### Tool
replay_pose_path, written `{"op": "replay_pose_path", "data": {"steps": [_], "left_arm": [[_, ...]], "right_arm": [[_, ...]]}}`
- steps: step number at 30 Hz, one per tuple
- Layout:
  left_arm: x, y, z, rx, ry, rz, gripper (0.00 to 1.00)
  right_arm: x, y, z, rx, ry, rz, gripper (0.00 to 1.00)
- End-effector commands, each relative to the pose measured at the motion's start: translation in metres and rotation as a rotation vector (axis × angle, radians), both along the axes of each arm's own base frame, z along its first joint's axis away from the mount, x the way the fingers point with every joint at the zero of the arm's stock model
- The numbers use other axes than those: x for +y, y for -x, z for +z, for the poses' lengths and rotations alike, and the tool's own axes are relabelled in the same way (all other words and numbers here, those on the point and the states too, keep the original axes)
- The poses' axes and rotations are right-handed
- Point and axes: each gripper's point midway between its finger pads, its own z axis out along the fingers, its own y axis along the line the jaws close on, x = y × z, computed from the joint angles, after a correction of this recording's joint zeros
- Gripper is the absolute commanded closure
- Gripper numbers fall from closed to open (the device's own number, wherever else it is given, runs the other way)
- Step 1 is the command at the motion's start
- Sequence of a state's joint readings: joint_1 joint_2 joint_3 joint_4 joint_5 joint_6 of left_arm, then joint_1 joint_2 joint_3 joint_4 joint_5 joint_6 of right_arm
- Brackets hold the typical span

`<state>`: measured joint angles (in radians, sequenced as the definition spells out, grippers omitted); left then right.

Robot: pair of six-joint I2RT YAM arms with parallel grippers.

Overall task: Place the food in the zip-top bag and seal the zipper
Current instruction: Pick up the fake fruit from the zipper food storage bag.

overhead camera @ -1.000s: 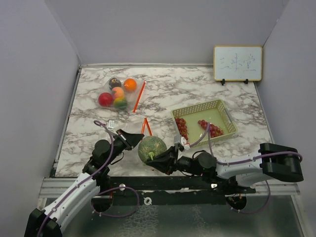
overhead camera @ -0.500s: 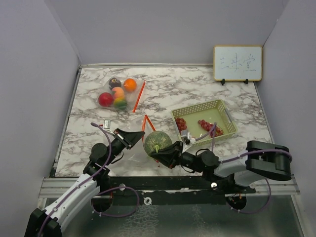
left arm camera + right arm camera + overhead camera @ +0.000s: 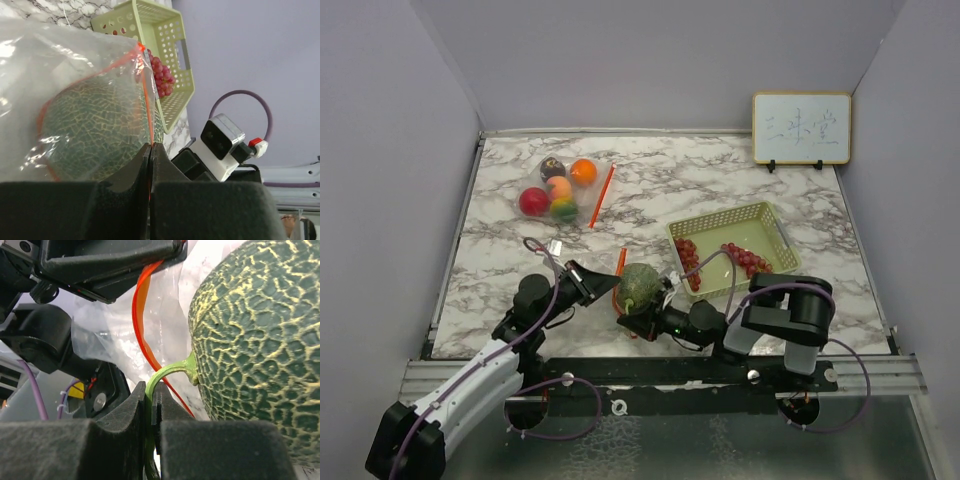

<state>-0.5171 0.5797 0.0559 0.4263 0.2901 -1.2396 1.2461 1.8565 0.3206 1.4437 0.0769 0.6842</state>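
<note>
left gripper (image 3: 150, 147): pressed together on the orange zipper edge of the zip-top bag (image 3: 75, 60), holding its mouth up.
zip-top bag: thin, slick film, likely floppy; the stiffer zipper strip is the place to grip.
melon (image 3: 640, 288): at the bag mouth near the desk's (image 3: 650, 190) front edge, partly behind the film; looks bulky and rigid.
right gripper (image 3: 151, 390): pinching the melon's curved green stem (image 3: 172, 371), a narrow hold that may let it swing.
grapes (image 3: 688, 255): in the basket (image 3: 775, 225), far right.

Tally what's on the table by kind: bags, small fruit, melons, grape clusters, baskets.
clear zip-top bags with orange zippers: 2
small round toy fruits, all in the far bag: 5
green netted melon: 1
red grape clusters, both in the basket: 2
pale green mesh basket: 1
Total: 11
</note>
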Motion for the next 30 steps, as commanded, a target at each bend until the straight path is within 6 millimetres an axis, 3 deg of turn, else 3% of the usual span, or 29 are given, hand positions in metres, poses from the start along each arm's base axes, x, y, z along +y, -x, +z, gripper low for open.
{"op": "replay_pose_path", "data": {"steps": [1,7,15,21,24,30], "left_arm": [[-0.006,0.003,0.008,-0.047,-0.131,-0.088,1.00],[-0.006,-0.004,0.019,-0.079,-0.224,-0.104,1.00],[-0.021,-0.011,0.035,-0.114,-0.146,-0.144,1.00],[-0.039,-0.012,0.079,-0.200,0.020,-0.207,1.00],[-0.045,-0.011,0.099,-0.233,0.104,-0.238,1.00],[-0.051,-0.011,0.113,-0.235,0.267,-0.269,1.00]], "right_arm": [[-0.005,-0.015,0.040,-0.043,-0.105,-0.082,0.98],[-0.025,-0.026,0.070,-0.154,-0.025,-0.151,0.98],[-0.047,-0.028,0.153,-0.338,-0.013,-0.178,0.98],[-0.079,-0.037,0.197,-0.423,-0.004,-0.276,0.98],[-0.083,-0.031,0.210,-0.461,-0.010,-0.253,0.98],[-0.078,0.001,0.242,-0.542,-0.135,-0.095,0.98]]}}
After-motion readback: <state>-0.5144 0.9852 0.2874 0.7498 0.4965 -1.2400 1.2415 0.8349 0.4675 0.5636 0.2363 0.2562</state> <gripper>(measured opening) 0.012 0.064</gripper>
